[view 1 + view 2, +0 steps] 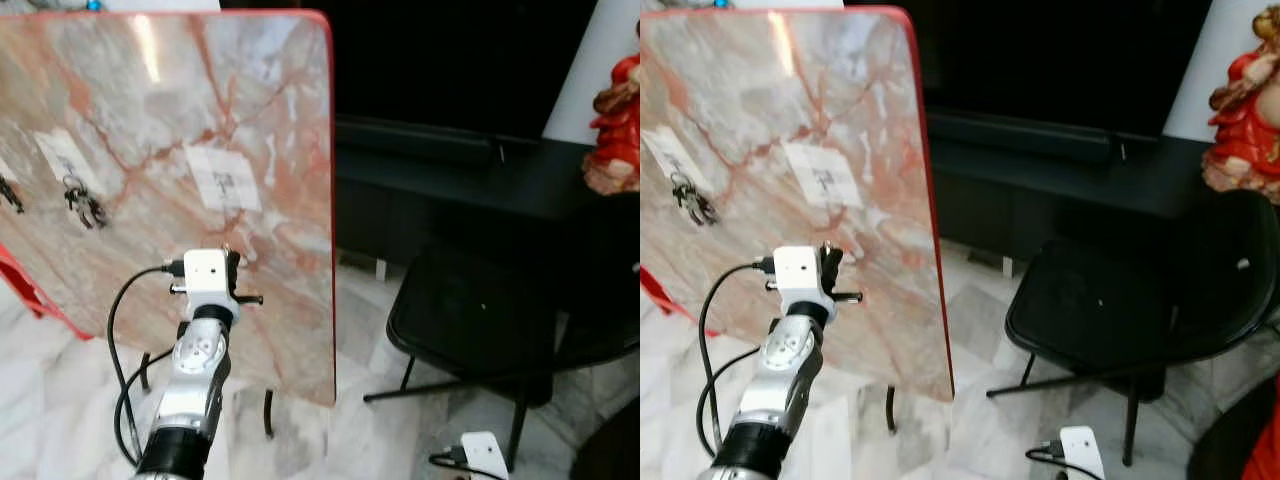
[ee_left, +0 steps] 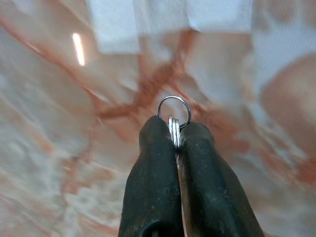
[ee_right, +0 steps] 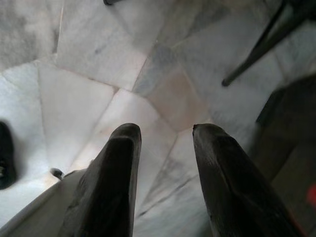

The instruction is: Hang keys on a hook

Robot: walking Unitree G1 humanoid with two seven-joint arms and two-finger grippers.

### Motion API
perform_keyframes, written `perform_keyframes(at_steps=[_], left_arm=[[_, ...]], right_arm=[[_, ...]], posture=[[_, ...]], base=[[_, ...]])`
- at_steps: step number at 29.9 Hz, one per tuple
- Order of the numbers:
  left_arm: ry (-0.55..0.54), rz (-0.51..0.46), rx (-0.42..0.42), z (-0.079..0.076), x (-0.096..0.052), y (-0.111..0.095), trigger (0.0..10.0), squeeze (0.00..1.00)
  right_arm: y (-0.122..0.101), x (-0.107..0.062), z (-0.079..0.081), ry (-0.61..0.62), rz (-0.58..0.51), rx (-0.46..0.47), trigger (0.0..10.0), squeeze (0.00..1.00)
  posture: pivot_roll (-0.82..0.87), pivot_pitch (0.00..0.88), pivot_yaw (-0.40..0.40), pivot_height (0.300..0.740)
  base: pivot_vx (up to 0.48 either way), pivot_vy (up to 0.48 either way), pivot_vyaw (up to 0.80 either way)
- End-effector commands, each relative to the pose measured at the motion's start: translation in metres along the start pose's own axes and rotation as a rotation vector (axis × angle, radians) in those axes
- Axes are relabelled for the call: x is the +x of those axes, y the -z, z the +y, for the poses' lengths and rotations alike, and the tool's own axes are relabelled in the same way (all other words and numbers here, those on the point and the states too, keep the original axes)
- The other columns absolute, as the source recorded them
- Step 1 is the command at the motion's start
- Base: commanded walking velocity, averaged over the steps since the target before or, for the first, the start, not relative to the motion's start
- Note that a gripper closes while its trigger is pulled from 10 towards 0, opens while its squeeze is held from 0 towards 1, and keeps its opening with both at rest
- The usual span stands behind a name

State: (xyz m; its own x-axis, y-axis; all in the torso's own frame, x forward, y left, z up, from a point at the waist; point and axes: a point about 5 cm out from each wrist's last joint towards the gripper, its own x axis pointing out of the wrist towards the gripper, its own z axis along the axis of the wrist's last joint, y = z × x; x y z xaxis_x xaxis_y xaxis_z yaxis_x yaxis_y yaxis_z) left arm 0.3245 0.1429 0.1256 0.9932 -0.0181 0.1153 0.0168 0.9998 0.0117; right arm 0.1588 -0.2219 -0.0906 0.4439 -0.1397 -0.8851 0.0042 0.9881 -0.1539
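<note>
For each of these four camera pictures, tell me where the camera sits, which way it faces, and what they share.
Left eye view: on the head, looking forward and down at the marble board; left arm raised before it.
Right eye view: same head, same scene, also the black chair.
Left wrist view: along the left hand, shut on a key ring, facing the board.
Right wrist view: along the open right hand, facing the floor.
Shared: the eye views and the left wrist see the board.

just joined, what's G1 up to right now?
The left gripper is shut on a key ring, held up close to the upright marble-patterned board, below a white label. Another bunch of keys already hangs further left on the board. The right gripper is moving, jaws open, over the floor.
</note>
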Motion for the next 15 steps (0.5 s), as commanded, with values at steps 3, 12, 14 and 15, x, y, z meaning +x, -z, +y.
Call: perform_keyframes(at_steps=[3, 12, 14, 15], left_arm=[[-0.028, -0.033, 0.013, 0.0118, -0.0004, -0.0061, 10.0, 0.0], [-0.014, -0.045, 0.018, 0.0114, -0.0017, -0.0097, 10.0, 0.0], [-0.004, -0.047, 0.017, 0.0114, -0.0009, -0.0108, 10.0, 0.0], [0.001, -0.05, 0.017, 0.011, -0.0004, -0.0113, 10.0, 0.0]], right_arm=[[-0.009, 0.001, 0.0098, -0.021, -0.024, 0.013, 10.0, 0.0], [-0.0099, 0.001, 0.01, -0.021, -0.031, 0.03, 10.0, 0.0], [-0.0101, 0.001, 0.0101, -0.021, -0.032, 0.031, 10.0, 0.0], [-0.0104, 0.001, 0.0101, -0.022, -0.034, 0.033, 10.0, 0.0]], posture=[[-0.07, 0.0, 0.03, 0.723], [-0.07, 0.0, 0.027, 0.723], [-0.07, 0.0, 0.027, 0.723], [-0.07, 0.0, 0.027, 0.723]], base=[[0.0, 0.0, 0.0], [0.0, 0.0, 0.0], [0.0, 0.0, 0.0], [0.0, 0.0, 0.0]])
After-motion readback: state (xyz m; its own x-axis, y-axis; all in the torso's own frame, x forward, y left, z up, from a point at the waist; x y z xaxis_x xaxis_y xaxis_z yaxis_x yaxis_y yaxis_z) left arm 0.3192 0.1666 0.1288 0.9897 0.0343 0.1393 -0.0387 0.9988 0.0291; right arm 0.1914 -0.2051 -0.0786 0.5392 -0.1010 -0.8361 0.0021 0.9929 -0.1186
